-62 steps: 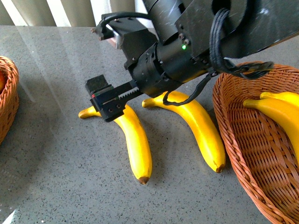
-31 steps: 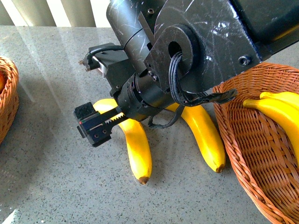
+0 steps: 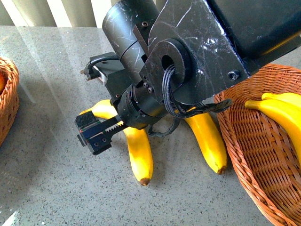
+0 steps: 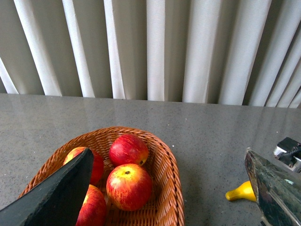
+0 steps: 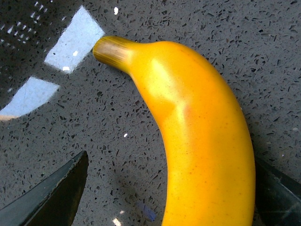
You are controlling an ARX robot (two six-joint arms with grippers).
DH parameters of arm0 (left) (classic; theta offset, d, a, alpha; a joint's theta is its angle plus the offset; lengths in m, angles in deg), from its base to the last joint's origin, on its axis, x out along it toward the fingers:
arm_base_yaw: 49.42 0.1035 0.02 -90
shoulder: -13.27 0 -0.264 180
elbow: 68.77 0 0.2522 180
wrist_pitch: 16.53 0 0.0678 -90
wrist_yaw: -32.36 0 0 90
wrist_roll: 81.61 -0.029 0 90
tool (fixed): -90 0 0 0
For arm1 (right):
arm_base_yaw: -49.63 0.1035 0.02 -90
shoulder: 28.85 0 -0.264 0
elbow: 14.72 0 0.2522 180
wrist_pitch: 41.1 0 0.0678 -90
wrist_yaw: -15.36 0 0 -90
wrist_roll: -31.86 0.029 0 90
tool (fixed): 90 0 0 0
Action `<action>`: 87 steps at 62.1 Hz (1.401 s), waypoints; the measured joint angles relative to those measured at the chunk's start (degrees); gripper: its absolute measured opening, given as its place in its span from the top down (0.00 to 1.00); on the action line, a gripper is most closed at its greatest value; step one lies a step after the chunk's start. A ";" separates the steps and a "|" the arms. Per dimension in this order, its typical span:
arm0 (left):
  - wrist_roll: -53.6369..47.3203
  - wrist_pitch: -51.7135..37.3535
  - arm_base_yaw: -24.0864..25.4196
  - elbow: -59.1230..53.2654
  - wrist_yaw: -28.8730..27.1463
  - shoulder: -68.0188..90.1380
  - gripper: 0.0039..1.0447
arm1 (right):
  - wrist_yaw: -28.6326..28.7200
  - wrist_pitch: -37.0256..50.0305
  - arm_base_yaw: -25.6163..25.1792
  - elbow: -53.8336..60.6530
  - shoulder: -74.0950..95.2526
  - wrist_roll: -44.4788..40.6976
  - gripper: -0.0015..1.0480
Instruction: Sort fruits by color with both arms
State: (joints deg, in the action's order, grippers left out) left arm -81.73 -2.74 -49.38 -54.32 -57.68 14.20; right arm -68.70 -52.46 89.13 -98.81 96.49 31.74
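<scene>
banana [image 3: 140, 153] on speckled grey countertop [image 3: 47, 183]

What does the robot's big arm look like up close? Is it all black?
Mostly, yes. The right arm is chunky and black, with lots of pale scratches. A bundle of black cables loops out of a round hole in its side. The right gripper has boxy black jaws, a bar with saw-like teeth and a tiny red mark. Above it is a small silvery part.

On the table [image 3: 51, 183], a left banana [image 3: 139, 157] and a right banana [image 3: 208, 140] are lying side by side. Right of them, the right-hand basket [image 3: 235, 141] is holding more bananas [image 3: 278, 113]; far left, the left-hand basket [image 3: 8, 106] is holding apples [image 4: 129, 186].
</scene>
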 joint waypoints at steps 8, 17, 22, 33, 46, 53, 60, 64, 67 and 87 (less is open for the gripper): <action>0.00 0.00 0.00 0.00 0.00 0.00 0.09 | -0.55 -0.09 0.11 0.00 0.13 0.15 0.27; 0.00 0.00 0.00 0.00 0.02 0.00 0.09 | -1.14 -0.20 0.11 0.00 0.28 0.28 0.47; 0.00 0.00 0.00 0.00 0.00 0.00 0.09 | -1.51 -0.22 0.11 0.00 0.31 0.42 0.59; 0.00 0.00 0.00 0.00 0.00 0.00 0.09 | -1.46 0.15 0.09 0.85 -0.17 1.03 0.69; 0.00 0.00 0.00 0.00 0.00 0.00 0.09 | -0.17 0.63 -0.68 3.61 -3.39 3.13 0.69; 0.00 0.00 0.00 0.00 0.00 0.00 0.09 | 0.07 0.96 -1.57 4.55 -6.78 3.69 0.69; 0.00 0.00 0.00 0.00 0.00 0.00 0.09 | 0.17 1.25 -3.17 5.40 -11.63 3.78 0.69; 0.00 0.00 0.00 0.00 0.00 0.00 0.09 | 0.15 1.29 -4.04 5.77 -13.66 3.76 0.69; 0.00 0.00 0.00 0.00 0.00 0.00 0.09 | 0.68 1.36 -5.18 6.38 -15.87 3.72 0.69; 0.00 0.00 0.00 0.00 0.00 0.00 0.09 | 2.25 1.40 -14.47 12.57 -27.71 1.99 0.69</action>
State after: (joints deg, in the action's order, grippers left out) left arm -81.73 -2.74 -49.38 -54.32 -57.68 14.20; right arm -66.45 -51.07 74.66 -86.24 68.77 33.73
